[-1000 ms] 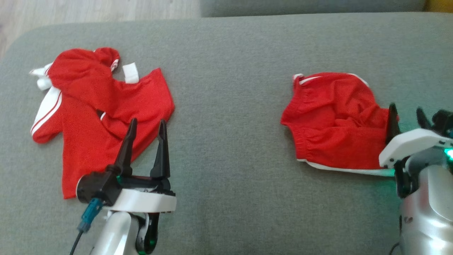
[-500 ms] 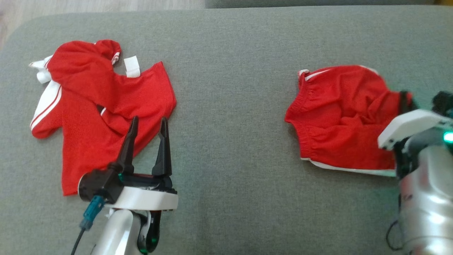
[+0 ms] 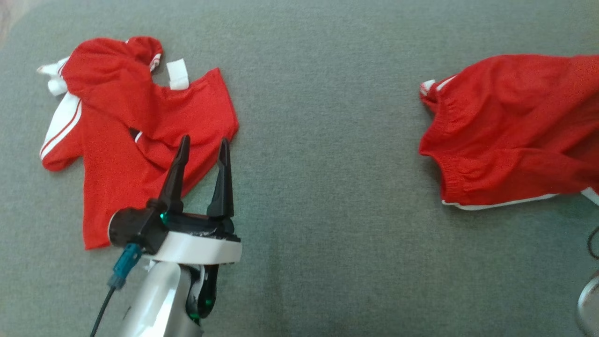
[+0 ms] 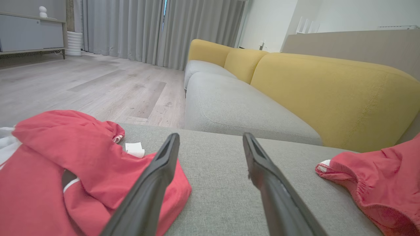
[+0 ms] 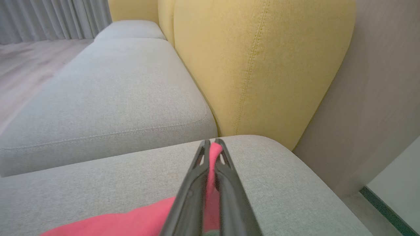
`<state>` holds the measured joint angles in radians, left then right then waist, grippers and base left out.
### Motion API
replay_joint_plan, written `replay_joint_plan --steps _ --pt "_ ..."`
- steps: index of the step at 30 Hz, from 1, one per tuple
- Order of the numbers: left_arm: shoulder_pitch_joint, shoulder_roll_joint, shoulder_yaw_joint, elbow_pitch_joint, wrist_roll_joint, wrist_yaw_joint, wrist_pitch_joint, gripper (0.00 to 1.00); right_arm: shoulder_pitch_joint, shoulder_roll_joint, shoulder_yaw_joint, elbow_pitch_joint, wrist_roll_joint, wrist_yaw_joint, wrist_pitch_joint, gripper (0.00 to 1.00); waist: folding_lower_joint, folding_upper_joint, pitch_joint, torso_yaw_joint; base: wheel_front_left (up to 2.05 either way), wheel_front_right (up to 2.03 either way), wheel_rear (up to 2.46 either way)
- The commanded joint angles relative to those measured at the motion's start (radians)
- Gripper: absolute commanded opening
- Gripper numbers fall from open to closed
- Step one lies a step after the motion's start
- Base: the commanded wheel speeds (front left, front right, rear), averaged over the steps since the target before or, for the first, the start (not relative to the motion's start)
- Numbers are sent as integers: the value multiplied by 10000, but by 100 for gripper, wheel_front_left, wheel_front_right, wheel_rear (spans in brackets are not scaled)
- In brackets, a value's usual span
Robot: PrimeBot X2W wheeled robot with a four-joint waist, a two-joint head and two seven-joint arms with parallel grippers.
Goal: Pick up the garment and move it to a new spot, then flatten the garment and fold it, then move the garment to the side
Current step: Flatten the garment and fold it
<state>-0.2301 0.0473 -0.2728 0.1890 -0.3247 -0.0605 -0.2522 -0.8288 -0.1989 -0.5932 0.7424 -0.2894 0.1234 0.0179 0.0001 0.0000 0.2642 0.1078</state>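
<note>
The garment, red shorts [image 3: 510, 131] with white trim, lies at the right of the grey cushion [image 3: 327, 224], its right part running past the head view's edge. In the right wrist view my right gripper [image 5: 212, 144] is shut on a fold of the red shorts [image 5: 131, 224], with cloth showing between the fingers [image 5: 193, 193]. My left gripper [image 3: 204, 139] hovers open at the lower left, over the hem of a red shirt, nothing between its fingers [image 4: 154, 183]. The shorts' waistband [image 4: 370, 186] shows at the right of the left wrist view.
A crumpled red shirt [image 3: 135, 135] with white stripes lies at the cushion's left. Behind the cushion are a grey sofa seat [image 4: 236, 111] and yellow backrests [image 5: 256, 65]. A wall panel [image 5: 377, 98] stands close on the right, and wooden floor [image 4: 82, 85] lies beyond.
My right gripper has shut on the shorts' right edge and drawn it up and right, leaving the head view. The head camera has shifted. The left gripper stays open.
</note>
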Motion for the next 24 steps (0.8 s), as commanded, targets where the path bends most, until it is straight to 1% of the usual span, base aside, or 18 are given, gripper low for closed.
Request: replay_joint_plan --steps 1,2,5,8,11,13,16,18,20,24 --pt "-344 30 202 -314 -50 68 -95 100 -544 -206 10 -127 -405 73 -107 25 -1 0 145 120 0 0 0" --pt "-374 30 190 -310 -58 67 -95 100 -669 -242 -120 -15 -617 73 -197 100 -1 0 180 145 0 0 0" --pt "-415 30 181 -301 -70 79 -95 100 -940 -326 -209 251 -1319 73 -724 100 -1 0 220 158 0 0 0" --pt "-390 30 269 -290 -53 123 -95 100 -1102 -117 -340 566 -1581 73 -1268 100 -1 0 137 13 0 0 0" --pt "-361 30 356 -294 -39 121 -95 100 -1005 214 -167 774 -1600 73 -1983 100 -1 0 -70 -196 0 0 0" --pt "-317 30 423 -337 -48 121 -95 100 -852 487 187 837 -1398 73 -2408 100 -1 0 -248 -377 0 0 0" --pt "-227 30 505 -425 -79 111 -95 100 -469 890 1106 643 -687 73 -2729 100 -1 0 -507 -673 0 0 0" --pt "-159 30 538 -458 -54 84 -95 100 7 1106 1859 184 22 73 -2781 100 -1 0 -705 -868 0 0 0" --pt "-80 30 578 -506 -59 66 -95 100 758 1260 2720 -704 842 73 -2789 100 -1 0 -894 -1056 0 0 0" --pt "107 30 597 -564 -56 37 -95 100 2764 1419 4059 -2459 2388 73 -2793 100 -1 0 -1295 -1389 0 0 0"
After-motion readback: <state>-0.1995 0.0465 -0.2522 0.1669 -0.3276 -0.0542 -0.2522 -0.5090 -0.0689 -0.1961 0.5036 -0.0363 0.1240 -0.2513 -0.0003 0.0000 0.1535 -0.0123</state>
